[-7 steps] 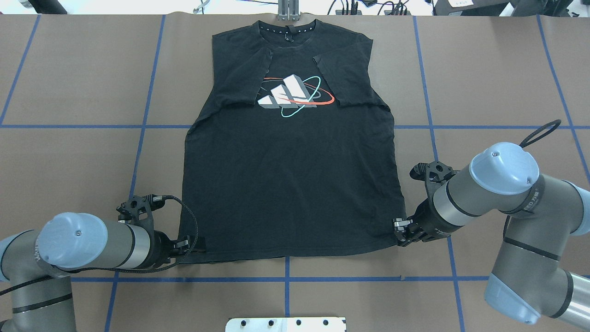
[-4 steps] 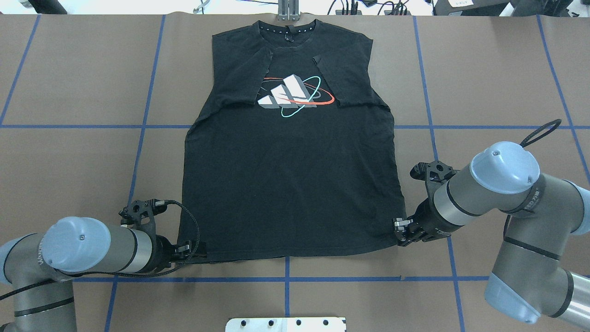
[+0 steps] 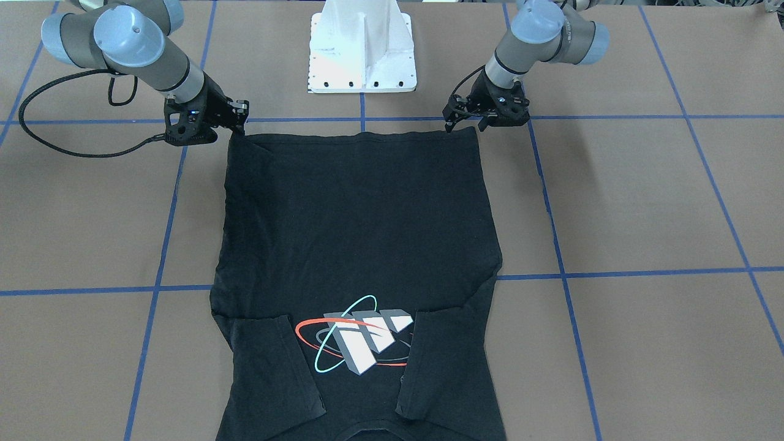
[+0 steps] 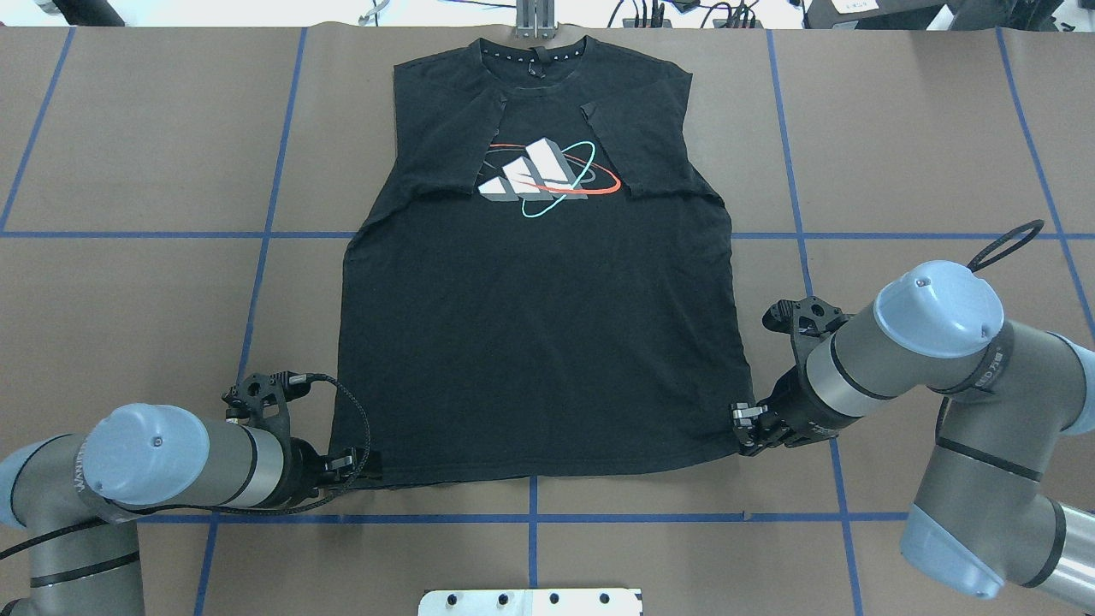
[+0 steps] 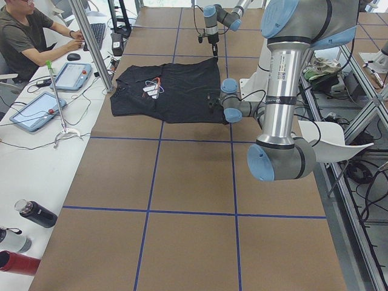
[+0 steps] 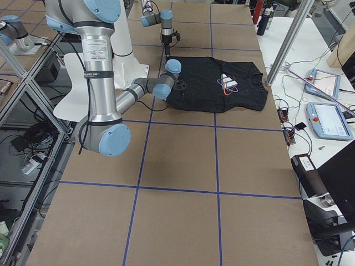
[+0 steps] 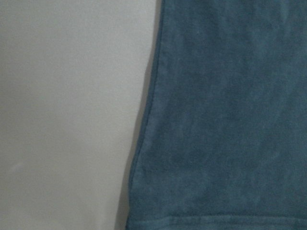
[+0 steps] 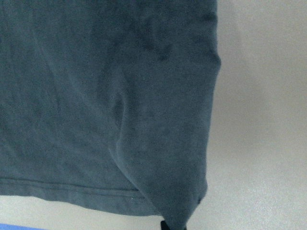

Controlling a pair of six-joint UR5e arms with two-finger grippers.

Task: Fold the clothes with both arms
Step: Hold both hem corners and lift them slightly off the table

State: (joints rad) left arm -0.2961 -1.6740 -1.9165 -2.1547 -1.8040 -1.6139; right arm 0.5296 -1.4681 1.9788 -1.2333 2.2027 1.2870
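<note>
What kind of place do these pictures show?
Probably a robotics laboratory: the left arm and right arm reach a T-shirt on a table marked with a blue tape grid, and a person sits at a side desk with control tablets.

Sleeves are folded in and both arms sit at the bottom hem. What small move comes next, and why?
Probably close the left gripper on its hem corner and raise both corners slightly together. The T-shirt lies flat, the left gripper sits at one bottom corner and the right gripper at the other; the left one is open and the right one is shut on the cloth.
</note>
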